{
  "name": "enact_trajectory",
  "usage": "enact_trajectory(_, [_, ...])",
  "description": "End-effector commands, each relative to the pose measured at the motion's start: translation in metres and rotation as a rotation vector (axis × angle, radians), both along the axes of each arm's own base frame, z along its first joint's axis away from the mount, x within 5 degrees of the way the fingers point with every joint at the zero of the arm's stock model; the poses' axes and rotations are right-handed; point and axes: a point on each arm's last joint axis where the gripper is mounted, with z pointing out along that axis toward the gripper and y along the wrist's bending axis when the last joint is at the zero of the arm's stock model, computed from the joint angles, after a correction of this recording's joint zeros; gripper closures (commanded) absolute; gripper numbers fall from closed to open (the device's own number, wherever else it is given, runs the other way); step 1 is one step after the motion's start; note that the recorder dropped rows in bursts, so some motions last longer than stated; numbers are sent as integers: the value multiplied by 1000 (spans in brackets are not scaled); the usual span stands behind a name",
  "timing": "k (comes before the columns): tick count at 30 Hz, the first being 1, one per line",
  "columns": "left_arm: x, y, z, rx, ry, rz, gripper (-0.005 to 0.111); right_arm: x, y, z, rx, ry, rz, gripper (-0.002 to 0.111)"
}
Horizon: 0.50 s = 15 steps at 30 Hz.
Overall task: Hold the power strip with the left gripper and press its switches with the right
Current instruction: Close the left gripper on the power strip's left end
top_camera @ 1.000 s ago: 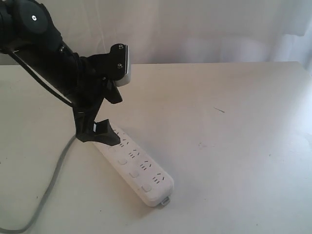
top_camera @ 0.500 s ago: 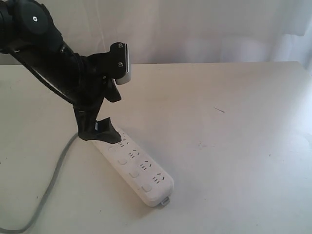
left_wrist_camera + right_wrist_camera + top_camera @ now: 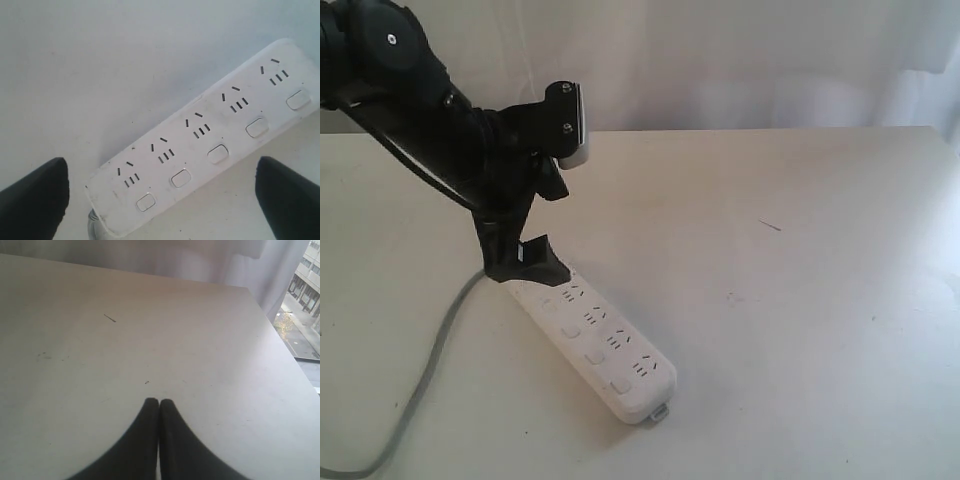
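The white power strip (image 3: 610,350) lies flat on the table, running diagonally, its grey cord (image 3: 425,385) trailing to the front left. My left gripper (image 3: 552,195) hangs open over the cord end. In the left wrist view its black fingers (image 3: 40,195) stand wide apart on either side of the strip (image 3: 210,130), touching nothing. The row of white switches (image 3: 218,153) shows clearly, one beside each outlet. My right gripper (image 3: 159,402) is shut and empty over bare table, and it is outside the exterior view.
The pale table (image 3: 800,300) carries a small dark scratch (image 3: 770,226) right of centre. A white curtain (image 3: 740,60) hangs behind the back edge. A window (image 3: 305,300) shows past the table's far corner in the right wrist view.
The left gripper has shifted slightly up and back over the strip's cord end, still open. The power strip has not moved.
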Motion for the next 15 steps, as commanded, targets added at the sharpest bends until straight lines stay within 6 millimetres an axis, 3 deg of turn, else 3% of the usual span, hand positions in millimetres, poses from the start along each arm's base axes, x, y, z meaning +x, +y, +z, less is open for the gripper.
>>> enact_trajectory(1, [-2, 0, -3, 46, -7, -117, 6, 0, -1, 1, -6, -21, -8, 108])
enact_trajectory(5, [0, 3, -17, 202, -29, -252, 6, 0, -1, 1, -6, -21, -8, 108])
enact_trajectory(10, [16, 1, -65, 546, -37, -430, 6, 0, -1, 1, -6, -21, -8, 108])
enact_trajectory(15, [34, -7, -85, 561, -171, -498, 6, 0, -1, 1, -6, -21, -8, 108])
